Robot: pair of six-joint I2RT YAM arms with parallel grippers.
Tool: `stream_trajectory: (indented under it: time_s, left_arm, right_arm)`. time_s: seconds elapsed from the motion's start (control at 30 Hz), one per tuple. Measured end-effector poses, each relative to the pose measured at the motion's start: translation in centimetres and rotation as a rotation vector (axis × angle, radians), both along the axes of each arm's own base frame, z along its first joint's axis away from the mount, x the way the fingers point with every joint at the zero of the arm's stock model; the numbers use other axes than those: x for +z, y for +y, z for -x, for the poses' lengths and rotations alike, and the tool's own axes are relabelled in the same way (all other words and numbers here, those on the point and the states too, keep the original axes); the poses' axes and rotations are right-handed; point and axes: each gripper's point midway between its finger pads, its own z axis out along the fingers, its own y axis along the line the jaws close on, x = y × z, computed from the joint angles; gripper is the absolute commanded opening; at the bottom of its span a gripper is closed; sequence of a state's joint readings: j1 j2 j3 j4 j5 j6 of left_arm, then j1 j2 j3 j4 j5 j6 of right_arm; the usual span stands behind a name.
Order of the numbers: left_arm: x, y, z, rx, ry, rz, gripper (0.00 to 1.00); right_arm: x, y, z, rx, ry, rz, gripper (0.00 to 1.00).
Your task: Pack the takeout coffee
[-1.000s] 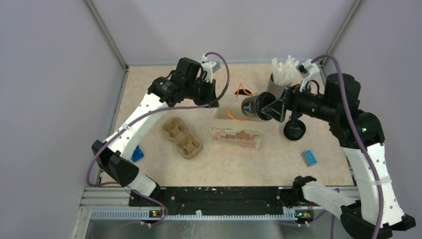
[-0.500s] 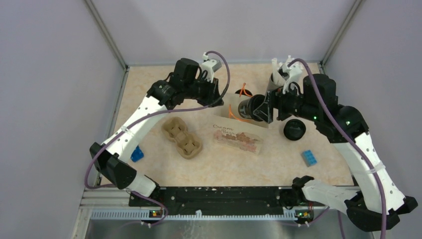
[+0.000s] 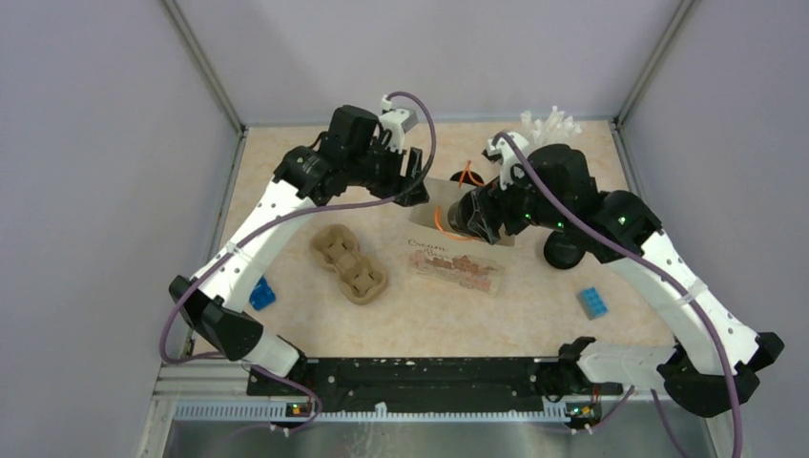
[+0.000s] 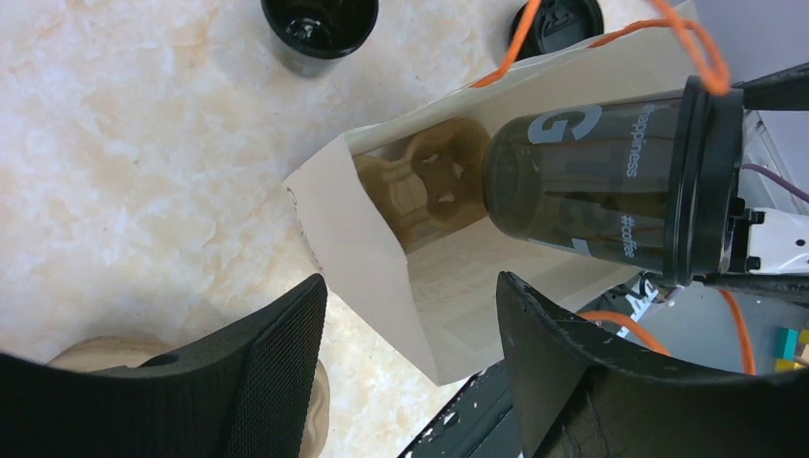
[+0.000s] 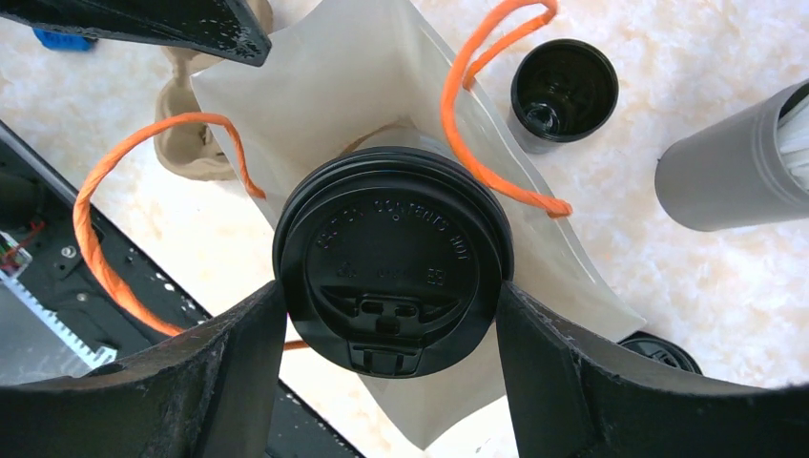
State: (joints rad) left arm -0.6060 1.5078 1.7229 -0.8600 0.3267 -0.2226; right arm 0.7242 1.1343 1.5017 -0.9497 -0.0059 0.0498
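Observation:
A white paper bag [image 3: 456, 260] with orange handles stands on the table, its mouth facing up. My right gripper [image 5: 391, 298] is shut on a black lidded coffee cup [image 5: 393, 253], gripping it at the lid, and the cup's base sits in the bag's mouth [image 4: 382, 224]. A cardboard cup carrier [image 4: 429, 179] shows inside the bag, just beyond the cup [image 4: 601, 191]. My left gripper [image 4: 410, 367] is open; the bag's near corner lies between its jaws without touching either one. From above, the left gripper [image 3: 412, 183] stands by the mouth's left side.
A second cardboard carrier [image 3: 349, 264] lies left of the bag. An open black cup [image 5: 563, 91] and a grey holder of white sticks [image 5: 735, 172] stand behind the bag. A loose black lid [image 3: 563, 250] and a blue brick [image 3: 592, 302] lie to the right.
My left gripper has opened and let go of the bag's edge. The right arm has moved down and slightly left, lowering the cup from above the bag into its mouth.

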Motion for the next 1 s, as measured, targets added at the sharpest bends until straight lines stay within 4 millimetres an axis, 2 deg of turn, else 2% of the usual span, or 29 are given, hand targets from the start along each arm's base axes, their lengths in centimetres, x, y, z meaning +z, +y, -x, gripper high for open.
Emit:
stream_trajectory:
  time_s: [0.27,0.53,0.67,0.7,0.8,1.0]
  left_arm:
    - [-2.5,-0.1,-0.8,0.015,0.073,-0.040,0.67]
    - [-2.7,-0.4,-0.4,-0.024,0.075,-0.033,0.44]
    - [-4.0,-0.4,0.0,-0.038,0.094,-0.045,0.16]
    - [-4.2,-0.4,0.1,-0.041,0.100,-0.044,0.12]
    - [-4.2,-0.7,0.3,-0.074,0.065,-0.014,0.10]
    - [-2.9,-0.7,2.5,-0.190,-0.109,0.101,0.04]
  right_arm:
    - [-1.0,1.5,0.5,0.084,-0.057,0.113,0.61]
    - [-1.0,2.9,1.9,0.154,-0.094,0.149,0.61]
    - [-1.2,3.2,2.1,0.167,-0.106,0.158,0.60]
    - [-1.2,3.2,2.1,0.167,-0.111,0.160,0.61]
    - [-1.1,3.2,1.8,0.164,-0.127,0.167,0.61]
    - [0.3,2.7,0.5,0.098,-0.216,0.148,0.60]
